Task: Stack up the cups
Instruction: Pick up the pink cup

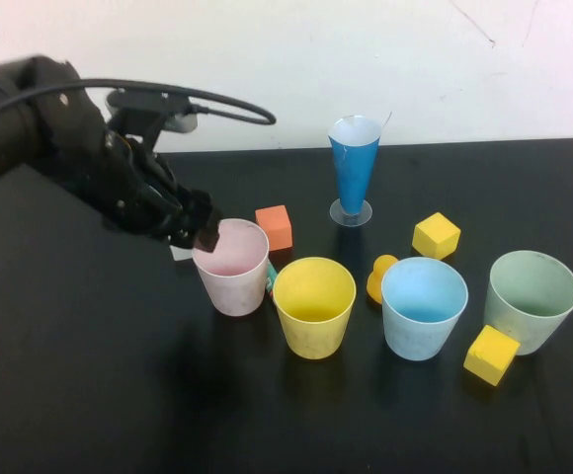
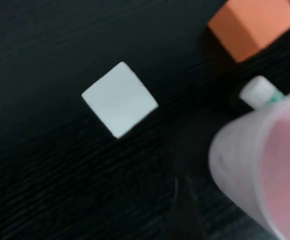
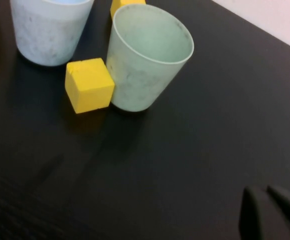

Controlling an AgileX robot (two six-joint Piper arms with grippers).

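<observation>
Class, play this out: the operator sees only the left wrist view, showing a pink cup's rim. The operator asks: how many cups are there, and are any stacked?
Observer: Four, none stacked: pink cup, yellow cup, blue cup, green cup, in a row.
Operator: Where's the left gripper?
Observer: The left gripper is at the pink cup's left rim.
Operator: And the right?
Observer: The right gripper, shut and empty, hangs near the green cup.
</observation>
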